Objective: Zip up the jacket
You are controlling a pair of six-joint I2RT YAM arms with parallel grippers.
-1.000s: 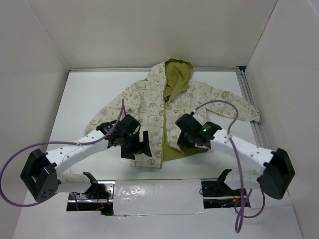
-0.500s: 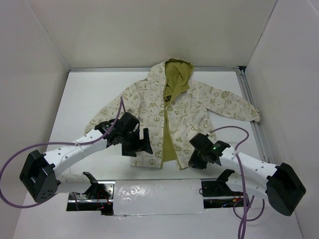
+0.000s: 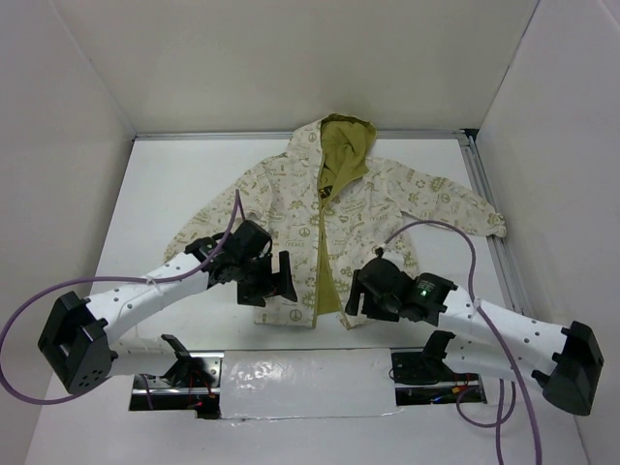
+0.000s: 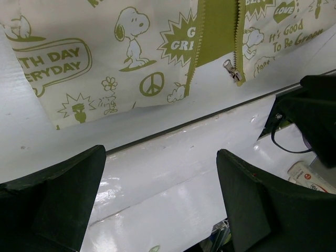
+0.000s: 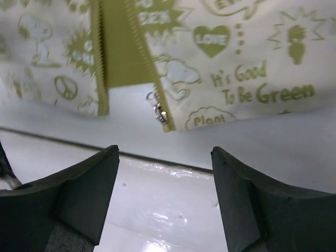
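Observation:
The jacket (image 3: 291, 208) lies flat on the white table (image 3: 174, 174), hood at the far side and sleeves spread. Its front stands open in a narrow olive strip (image 3: 327, 276). The metal zipper slider (image 5: 159, 113) sits at the bottom of the right front edge, also seen as the slider (image 4: 231, 70) in the left wrist view. My left gripper (image 3: 281, 279) hovers at the left hem, open and empty (image 4: 160, 152). My right gripper (image 3: 356, 295) hangs over the right hem corner, open with nothing between its fingers (image 5: 165, 151), just short of the slider.
A metal rail (image 3: 489, 218) runs along the table's right edge. White walls close in the back and both sides. The arm mounts and a shiny strip (image 3: 291, 373) lie along the near edge. Purple cables (image 3: 19, 329) loop from both arms.
My right gripper has opened and let go of the right front panel. That panel now lies flat, so the olive gap is narrower. The right arm drew back toward the near edge.

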